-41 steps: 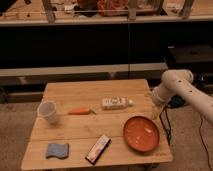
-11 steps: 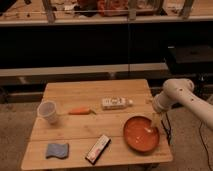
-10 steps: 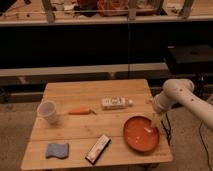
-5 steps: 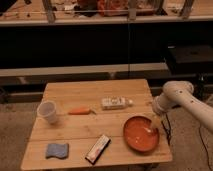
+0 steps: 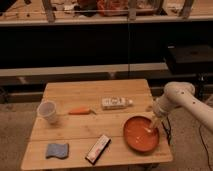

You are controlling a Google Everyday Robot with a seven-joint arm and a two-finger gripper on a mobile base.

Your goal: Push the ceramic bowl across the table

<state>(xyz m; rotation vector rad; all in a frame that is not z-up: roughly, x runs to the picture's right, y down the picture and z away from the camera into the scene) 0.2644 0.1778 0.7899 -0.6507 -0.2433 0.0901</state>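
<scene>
We read this as the very start of the push: the ceramic bowl [image 5: 141,135] sits at the near right corner of the counter [image 5: 85,90], close to both the right and front edges, so nearly all of its travel lies ahead. The white arm bends down from the right, and the claw [image 5: 153,125] hangs at the bowl's right side, its tip low over the inner right rim. We cannot tell whether it touches the glaze, nor how the claw is set. With the arm on the right, we judge that the push should run leftward across the planks. The next move calls for a firm seat against the rim or inner wall, low enough not to slip over a glossy, shallow edge, then a slow, level sweep. The lane is not free. A flat snack bar [image 5: 98,148] lies just left of the bowl near the front edge, and a white bottle [image 5: 116,103] lies on its side just behind it. A carrot [image 5: 80,111], a pale cup [image 5: 47,111] and a blue sponge [image 5: 56,150] sit farther left. We would steer between the bar and the bottle, and expect the bowl to nudge something on the way.
</scene>
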